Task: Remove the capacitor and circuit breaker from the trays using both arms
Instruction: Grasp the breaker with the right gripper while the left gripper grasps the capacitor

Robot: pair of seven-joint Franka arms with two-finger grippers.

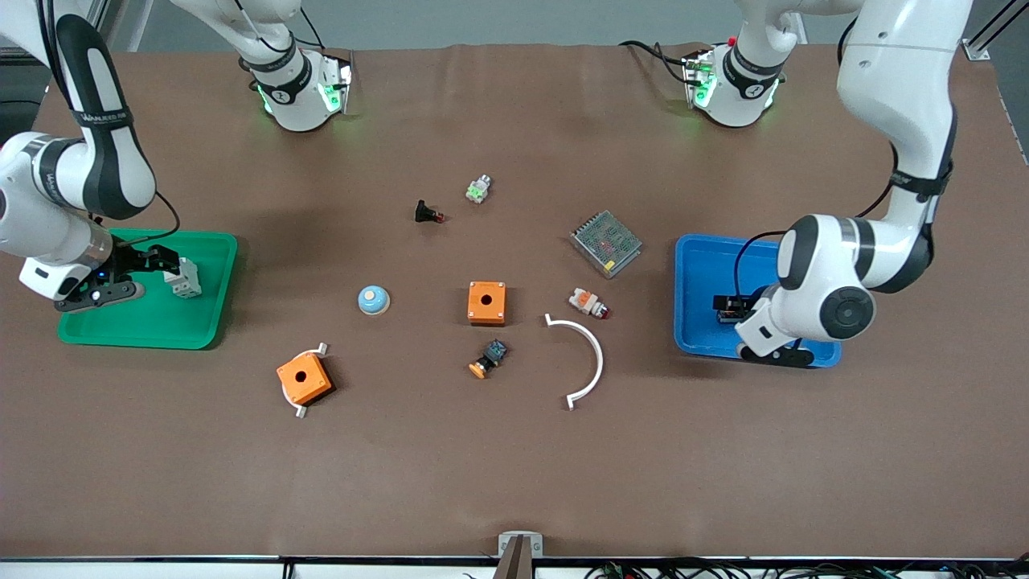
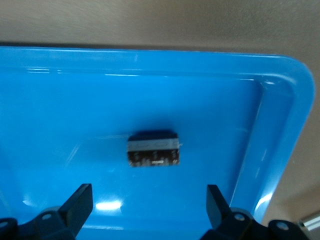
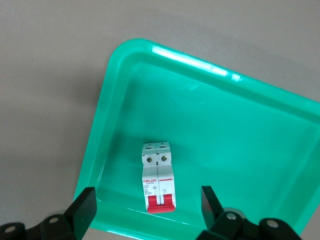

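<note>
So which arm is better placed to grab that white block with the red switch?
The right arm: its open claw hangs over the green tray with the circuit breaker in it. The left claw is over the blue tray.

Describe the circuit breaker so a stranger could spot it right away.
Find the green tray at the right arm's end of the table. The circuit breaker lies inside it, alone: a white-grey block with red switch levers at one end.
</note>
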